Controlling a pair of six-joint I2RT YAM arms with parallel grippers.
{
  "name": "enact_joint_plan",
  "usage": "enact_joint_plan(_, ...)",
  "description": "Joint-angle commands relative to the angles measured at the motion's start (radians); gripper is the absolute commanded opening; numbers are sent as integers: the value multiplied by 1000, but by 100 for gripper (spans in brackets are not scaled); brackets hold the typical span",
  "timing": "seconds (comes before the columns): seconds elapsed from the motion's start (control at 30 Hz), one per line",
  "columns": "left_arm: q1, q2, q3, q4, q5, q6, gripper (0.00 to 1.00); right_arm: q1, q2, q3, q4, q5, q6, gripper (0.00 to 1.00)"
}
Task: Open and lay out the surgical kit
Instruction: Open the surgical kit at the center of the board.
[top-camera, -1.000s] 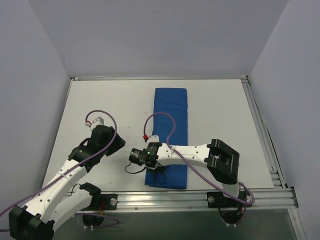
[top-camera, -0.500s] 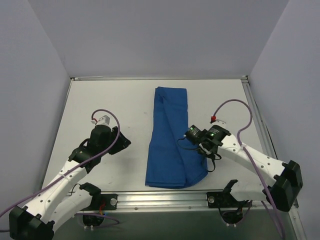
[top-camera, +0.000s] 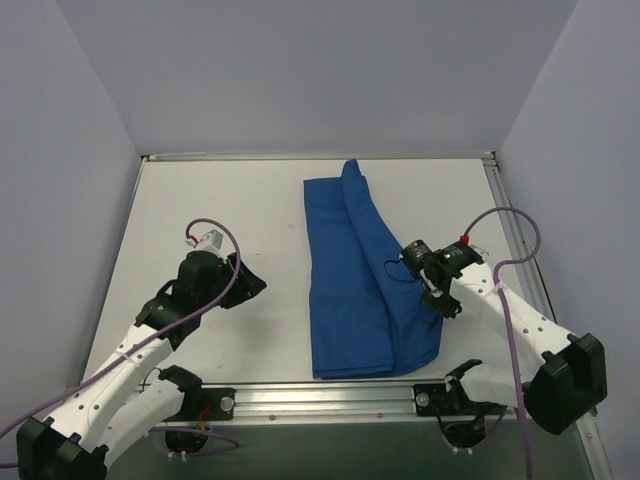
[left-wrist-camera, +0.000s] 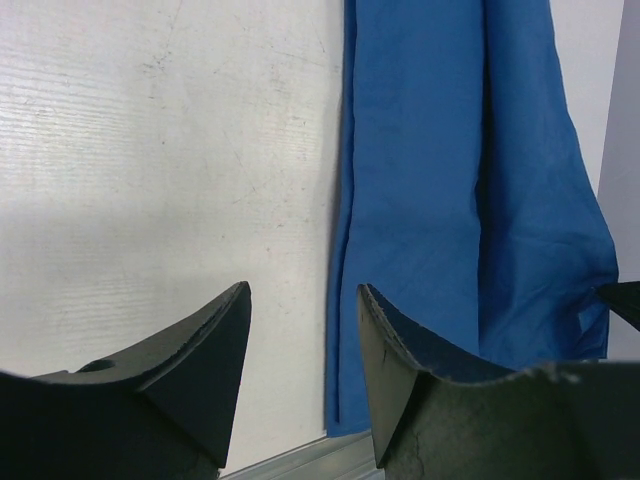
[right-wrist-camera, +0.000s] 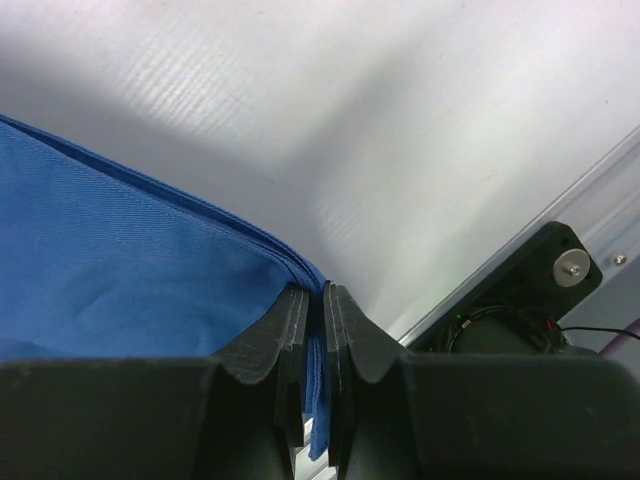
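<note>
The surgical kit shows as a royal-blue cloth (top-camera: 365, 290), a long, partly unfolded strip running from the table's back to its front edge. Its near right flap is drawn out to the right. My right gripper (top-camera: 441, 309) is shut on that flap's edge; in the right wrist view the folded cloth edge (right-wrist-camera: 150, 250) is pinched between the jaws of the right gripper (right-wrist-camera: 322, 292). My left gripper (top-camera: 252, 285) stands open to the left of the cloth, not touching it. In the left wrist view the left gripper (left-wrist-camera: 303, 292) points at the cloth's left edge (left-wrist-camera: 420, 180). No tray or instruments show.
An aluminium rail (top-camera: 380, 397) runs along the table's front edge, and another rail (top-camera: 515, 240) along the right side. Grey walls close in the table on three sides. The right arm's base (right-wrist-camera: 520, 300) shows beside the rail in the right wrist view.
My right gripper has swung from the cloth's left side to its right, pulling a flap of the cloth out rightward. The cloth has widened and shifted. The left gripper has crept slightly toward the cloth.
</note>
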Motion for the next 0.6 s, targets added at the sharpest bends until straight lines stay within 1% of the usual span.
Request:
enact_joint_plan(0.0,4,-18,0,38,12,16,55,-24,70,2,-97,11,4,0)
enact_joint_plan(0.07,4,-17,-2,39,14,17,56,-44,87,7,-107,8,-6,0)
enact_joint_plan(0.1,4,-17,-3,42,15,22,56,-91,93,12,-113,17,-10,0)
enact_joint_plan(0.2,4,-22,-8,44,14,20,56,-165,70,5,-107,-15,-20,0)
enact_joint_plan(0.23,4,-22,-9,45,15,19,56,-243,70,19,-105,-14,-35,0)
enact_joint_plan(0.27,4,-22,-6,41,14,17,56,-283,73,28,-105,1,-49,0)
enact_joint_plan(0.3,4,-19,-3,42,21,14,56,-320,84,38,-101,20,-92,0)
enact_joint_plan(0.33,2,-18,-2,44,26,13,55,-408,96,47,-93,58,-126,0)
enact_joint_plan(0.4,-4,-9,1,59,37,10,55,-498,130,73,-67,86,-207,0)
enact_joint_plan(0.43,-13,-5,3,67,40,8,55,-513,133,73,-49,92,-236,0)
enact_joint_plan(0.47,-15,4,7,74,41,8,55,-568,141,56,15,55,-270,0)
enact_joint_plan(0.57,-25,8,12,79,34,10,55,-606,207,16,53,17,-307,0)
